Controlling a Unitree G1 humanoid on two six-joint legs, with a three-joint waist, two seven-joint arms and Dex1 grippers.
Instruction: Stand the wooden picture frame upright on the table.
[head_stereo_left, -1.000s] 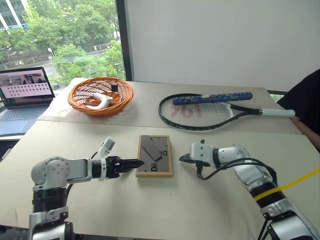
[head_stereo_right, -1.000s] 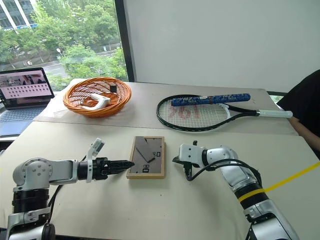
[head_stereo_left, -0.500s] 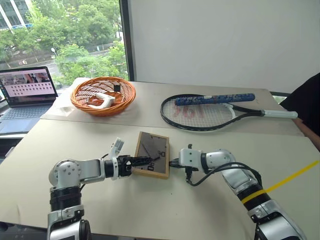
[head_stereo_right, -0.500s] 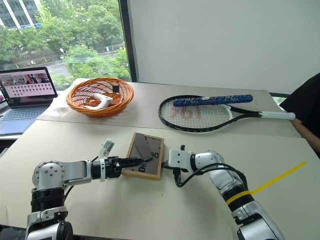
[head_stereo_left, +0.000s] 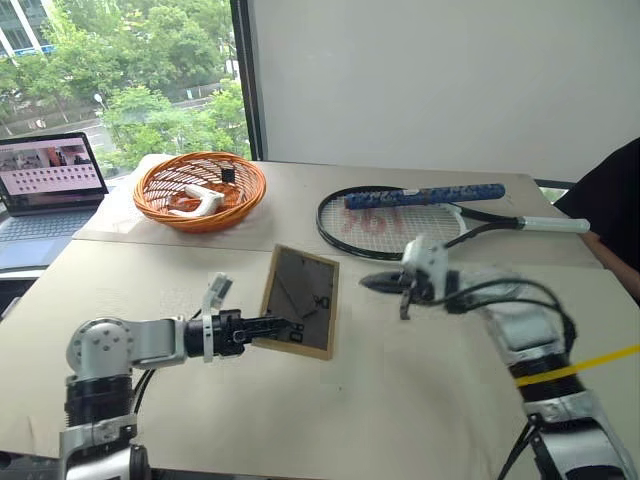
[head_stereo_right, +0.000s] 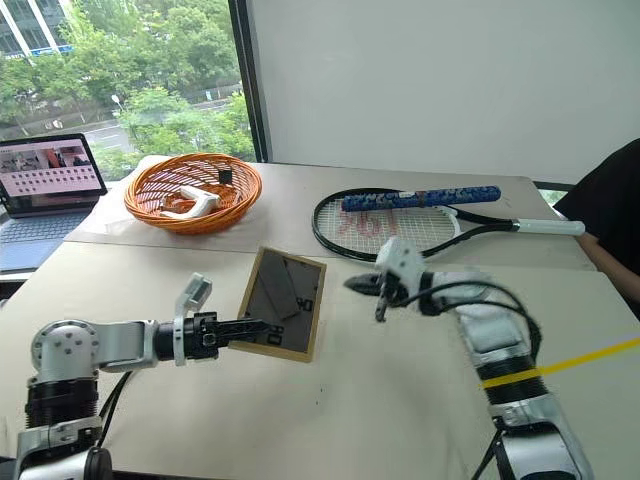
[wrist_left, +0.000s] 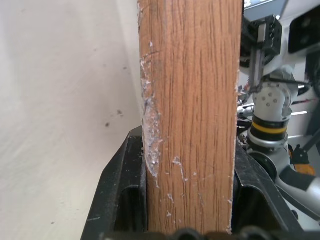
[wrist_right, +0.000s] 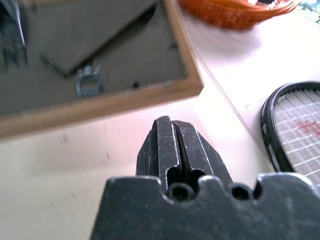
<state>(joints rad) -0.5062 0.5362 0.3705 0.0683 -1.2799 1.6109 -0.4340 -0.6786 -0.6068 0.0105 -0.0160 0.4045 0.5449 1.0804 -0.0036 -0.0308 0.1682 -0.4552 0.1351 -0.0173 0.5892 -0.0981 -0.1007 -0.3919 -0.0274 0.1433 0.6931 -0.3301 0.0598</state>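
Tabletop bears tilted wooden picture frame; wrist view shows scuffs.

The right gripper, black and scuffed, has its two jaws pressed together with nothing between them. Beyond it, tilted in the left gripper, is the light-wood rectangular picture frame, dark grey back showing a folded stand panel and a metal clip. Past the frame's corner sits part of an orange woven basket. The black-rimmed, white-strung racket head lies on the beige surface.
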